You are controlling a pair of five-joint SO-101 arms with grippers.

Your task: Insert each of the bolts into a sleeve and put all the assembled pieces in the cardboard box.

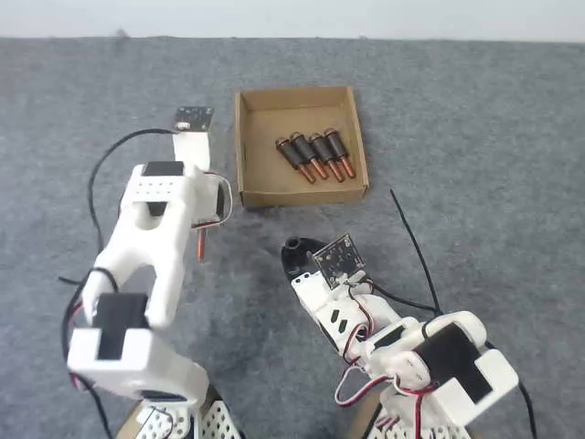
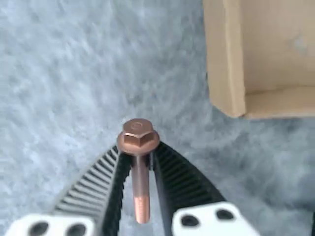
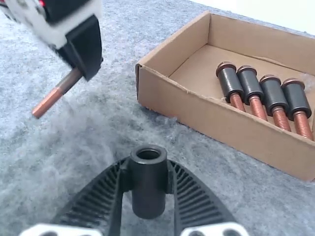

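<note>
My left gripper [image 2: 140, 150] is shut on a copper bolt [image 2: 139, 167], held just under its hex head, above the grey carpet near the box's front left corner. In the high view the bolt [image 1: 201, 244] hangs below that arm. My right gripper [image 3: 147, 172] is shut on a black sleeve [image 3: 147, 182], bore facing up, in front of the cardboard box [image 3: 197, 105]. The same sleeve [image 1: 294, 246] sits right of the bolt in the high view. The left gripper [image 3: 81, 49] with the bolt [image 3: 54, 96] is seen beyond the sleeve. The cardboard box [image 1: 245, 146] holds several assembled pieces [image 1: 315, 155].
Grey carpet covers the table. A black cable [image 1: 416, 251] runs along the carpet right of the right arm. Open carpet lies right of the box.
</note>
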